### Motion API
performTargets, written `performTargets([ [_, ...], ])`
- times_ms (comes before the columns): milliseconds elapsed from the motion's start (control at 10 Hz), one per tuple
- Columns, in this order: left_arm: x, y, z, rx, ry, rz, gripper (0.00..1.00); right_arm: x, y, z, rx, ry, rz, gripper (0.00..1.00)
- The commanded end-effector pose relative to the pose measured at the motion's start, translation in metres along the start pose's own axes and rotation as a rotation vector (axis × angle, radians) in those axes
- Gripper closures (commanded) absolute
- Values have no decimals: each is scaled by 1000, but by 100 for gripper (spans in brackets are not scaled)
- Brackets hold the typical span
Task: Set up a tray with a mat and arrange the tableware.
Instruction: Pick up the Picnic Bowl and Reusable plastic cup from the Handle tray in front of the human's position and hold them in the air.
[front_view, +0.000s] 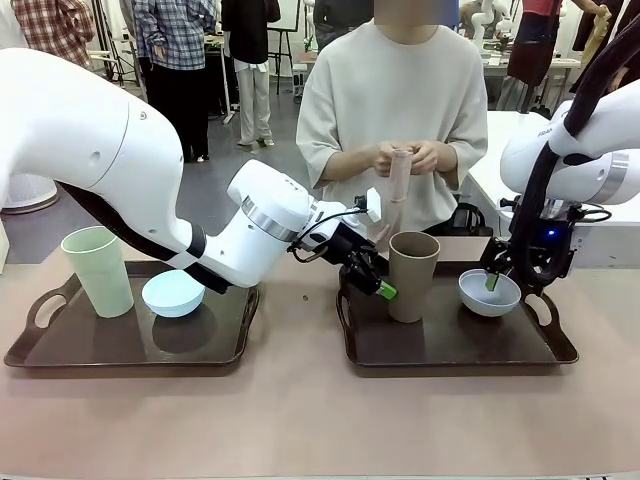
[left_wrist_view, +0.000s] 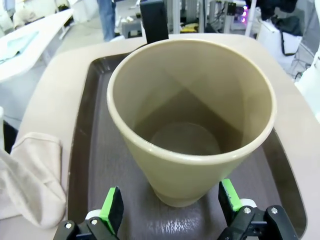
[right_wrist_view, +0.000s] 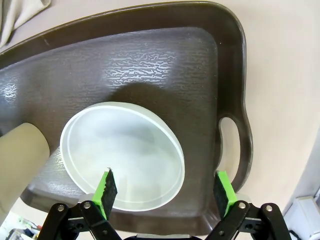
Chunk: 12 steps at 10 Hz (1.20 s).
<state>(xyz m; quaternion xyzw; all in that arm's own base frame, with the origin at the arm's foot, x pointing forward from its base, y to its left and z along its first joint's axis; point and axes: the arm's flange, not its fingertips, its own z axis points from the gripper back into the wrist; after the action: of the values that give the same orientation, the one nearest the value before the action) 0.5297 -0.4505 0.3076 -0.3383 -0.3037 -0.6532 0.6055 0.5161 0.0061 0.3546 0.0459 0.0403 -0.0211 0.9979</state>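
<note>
Hands (front_view: 428, 157) hold a rolled mat (front_view: 399, 190) in front view, behind taupe tumbler (front_view: 412, 277).

White rounded arms (front_view: 90, 150), silver joint bands (front_view: 268, 220), black cables (front_view: 330, 215); left tool (left_wrist_view: 170, 197), right tool (right_wrist_view: 165, 184) black, green pads (left_wrist_view: 112, 205).

The setting is a robotics laboratory in an open hall. Two white robot arms, the left arm (front_view: 90, 150) and the right arm (front_view: 570, 150), stand at a pinkish-beige table (front_view: 300, 420), with a person (front_view: 395, 110) at its far side. Behind, a grey floor (front_view: 215, 195) carries standing people (front_view: 175, 60), white workbenches (left_wrist_view: 35, 35) and a black stand (front_view: 283, 50).
</note>
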Motion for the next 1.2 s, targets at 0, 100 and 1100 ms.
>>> performTargets([
  [0, -4, -9, -1, 0, -36, -39, 0, 1, 4, 1, 21, -13, 12, 0],
  [100, -6, -8, -3, 0, -61, -58, 0, 2, 2, -1, 20, -12, 1, 0],
  [1100, -3, 13, -58, -57, -156, -73, 0, 17, -3, -12, 80, 6, 12, 0],
])
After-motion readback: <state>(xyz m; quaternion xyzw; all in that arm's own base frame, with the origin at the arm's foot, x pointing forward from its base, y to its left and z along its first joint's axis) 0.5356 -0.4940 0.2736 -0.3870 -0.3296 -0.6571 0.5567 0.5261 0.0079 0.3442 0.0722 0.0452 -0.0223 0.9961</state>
